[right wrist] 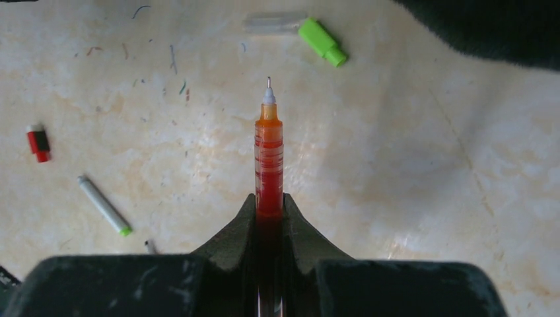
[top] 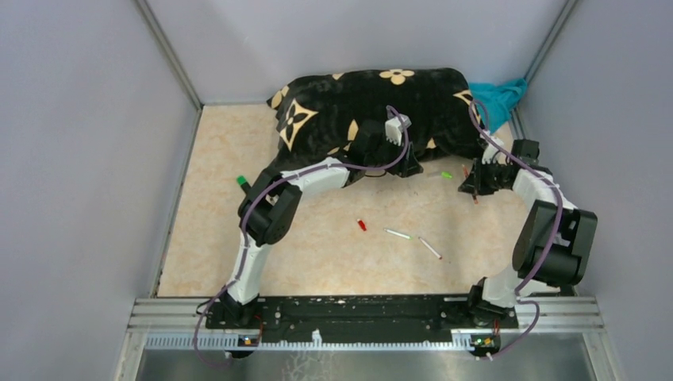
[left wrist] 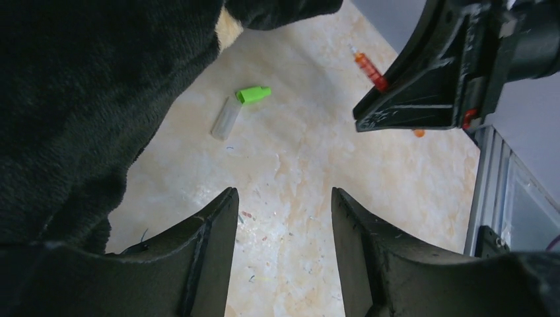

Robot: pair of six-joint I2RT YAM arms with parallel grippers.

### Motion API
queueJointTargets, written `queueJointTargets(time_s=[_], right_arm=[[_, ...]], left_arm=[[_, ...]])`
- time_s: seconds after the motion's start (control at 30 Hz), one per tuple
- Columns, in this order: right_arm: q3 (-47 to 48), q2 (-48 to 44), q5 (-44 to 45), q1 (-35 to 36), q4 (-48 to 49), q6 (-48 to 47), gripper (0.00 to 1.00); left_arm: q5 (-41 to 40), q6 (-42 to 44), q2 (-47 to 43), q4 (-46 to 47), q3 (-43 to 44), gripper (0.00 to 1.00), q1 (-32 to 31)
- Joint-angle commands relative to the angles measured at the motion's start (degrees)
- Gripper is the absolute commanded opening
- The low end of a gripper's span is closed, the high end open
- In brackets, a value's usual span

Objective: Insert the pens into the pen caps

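The right end effector (right wrist: 269,211) pinches the red pen (right wrist: 269,152), tip at 12 o'clock, green cap (right wrist: 321,41) at 1 o'clock. The left end effector (left wrist: 284,218) is spread

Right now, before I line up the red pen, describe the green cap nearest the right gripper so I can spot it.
Start at the black flowered blanket at the back of the table. Just off its front edge, left of the right gripper, lies the green cap. It is lime green with a clear tube at one end; the red cap sits mid-table.
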Motion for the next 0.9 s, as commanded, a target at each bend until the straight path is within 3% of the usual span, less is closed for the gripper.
queueJointTargets(time_s=[0.0,0.1,0.27,0.57,0.73,0.87], right_arm=[[5.49,4.45,4.59,4.60,5.91,-0.48,0.00],[7.43,7.23,4.65,7.35,4.13,-2.71,0.00],[4.79,7.07,4.30,12.13,-1.94,-14.98,0.00],[0.39,6.01,7.84,12.53,3.64,-9.68,0.00],[3.39,8.19,12.69,12.66,12.96,-6.52,0.00],[9.46,14.36,17.25,12.80,13.60,-5.57,0.00]], left_arm=[[-3.58,-4.34,2.35,2.86,3.53,0.58,-0.02],[-4.18,-6.75,2.87,0.24,4.11,0.58,0.06],[-6.27,-6.07,-7.86,5.23,-8.80,0.59,0.50],[-10.20,-7.84,-25.54,6.70,-29.08,0.61,3.11],[-10.17,-10.83,-26.76,7.72,-31.41,0.61,3.41],[-10.26,-10.92,-27.24,6.16,-30.49,0.61,3.49]])
